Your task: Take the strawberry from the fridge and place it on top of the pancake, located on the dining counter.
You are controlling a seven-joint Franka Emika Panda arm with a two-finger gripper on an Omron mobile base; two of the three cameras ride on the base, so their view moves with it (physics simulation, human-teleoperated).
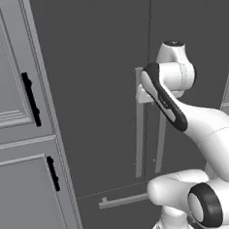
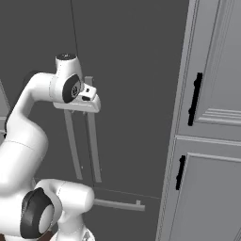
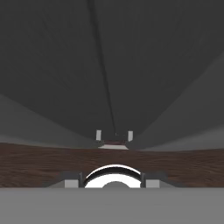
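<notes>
We record the fridge (image 1: 100,88), both doors shut, so the strawberry, presumably inside, is hidden from us. We judge the gripper (image 2: 89,104) is set at the top of the vertical handles (image 2: 94,150) to pull a door; its jaws are wide open, with no bar between them. We find no legible writing.

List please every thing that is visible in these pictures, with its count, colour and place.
fridge: one, dark grey, doors closed, fills the middle in front of the robot.
fridge door handles: two, grey vertical bars, either side of the centre seam.
drawer handle: one, grey horizontal bar, low on the fridge.
cabinets: light grey panelled, on both sides of the fridge.
cabinet handles: black, short, vertical.
arm: one, white with dark joints.
end effector: one, open, at the fridge door handles.
</notes>
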